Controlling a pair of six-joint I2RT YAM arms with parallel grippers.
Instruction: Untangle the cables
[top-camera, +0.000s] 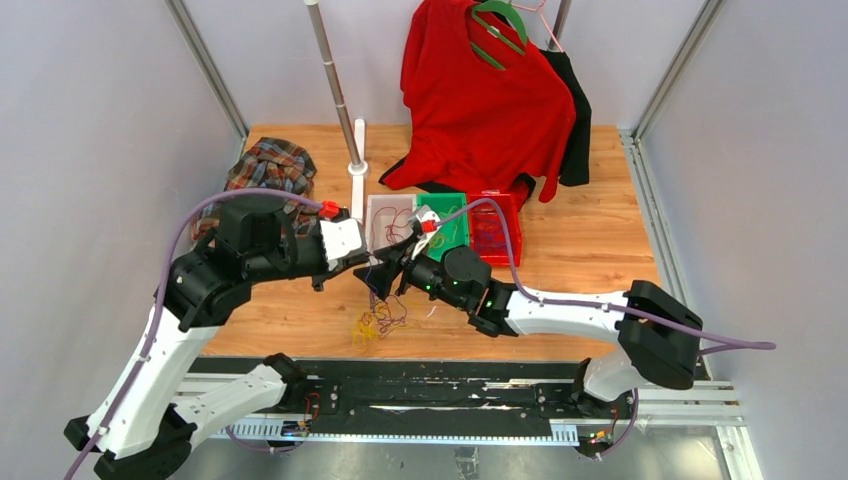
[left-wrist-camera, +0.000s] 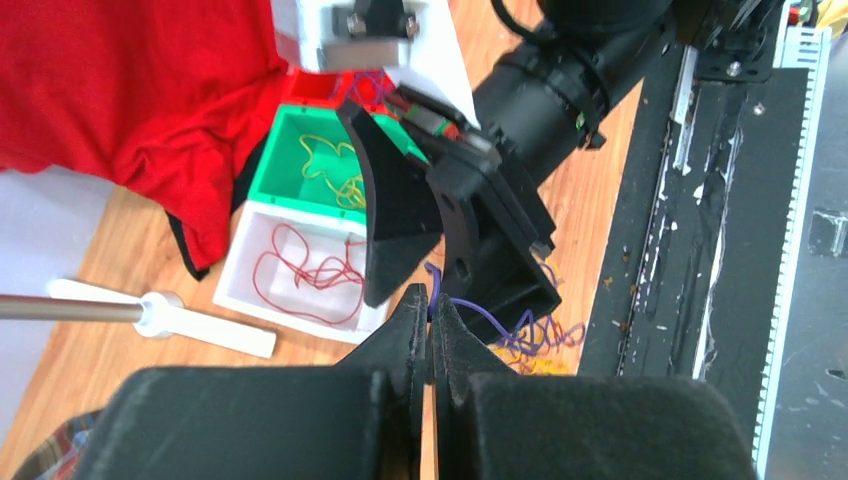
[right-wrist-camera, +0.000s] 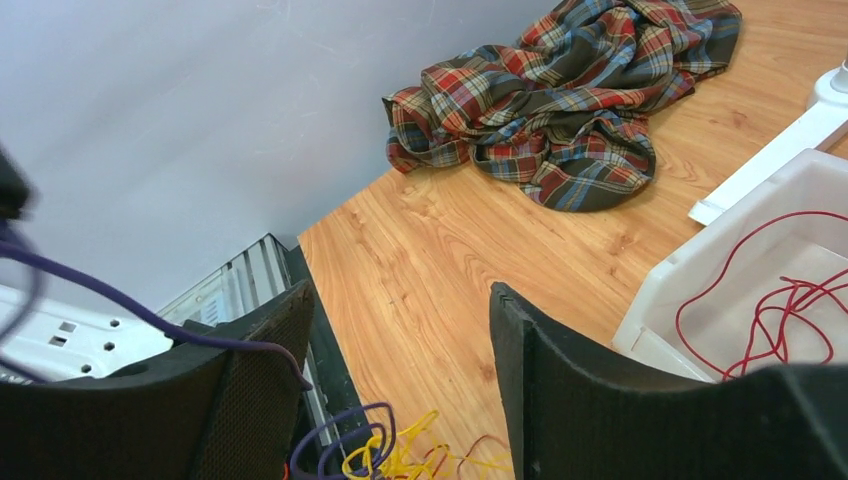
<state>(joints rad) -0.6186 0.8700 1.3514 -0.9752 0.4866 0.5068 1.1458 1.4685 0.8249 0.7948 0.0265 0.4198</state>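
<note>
The cables (top-camera: 382, 320) lie as one loose clump of purple, yellow and dark red strands on the wooden table (top-camera: 600, 260), near its front edge and just below the two gripper tips. One purple wire (left-wrist-camera: 478, 308) rises out of the clump to the left gripper (left-wrist-camera: 432, 300). That gripper's two fingers are pressed together with no gap showing and pinch the wire at their tips. The right gripper (right-wrist-camera: 398, 300) faces it closely. Its two fingers (right-wrist-camera: 560, 400) are spread wide and hold nothing. The purple wire crosses over one of them, and the clump shows below the gap. Behind the grippers three bins sit side by side. A white bin (top-camera: 376, 205) holds dark red strands, a green bin (top-camera: 458, 240) holds yellow ones, and a red bin (top-camera: 514, 215) holds faint purple ones. Farther back lie one plaid cloth (top-camera: 270, 165) and one red garment (top-camera: 480, 100).
</note>
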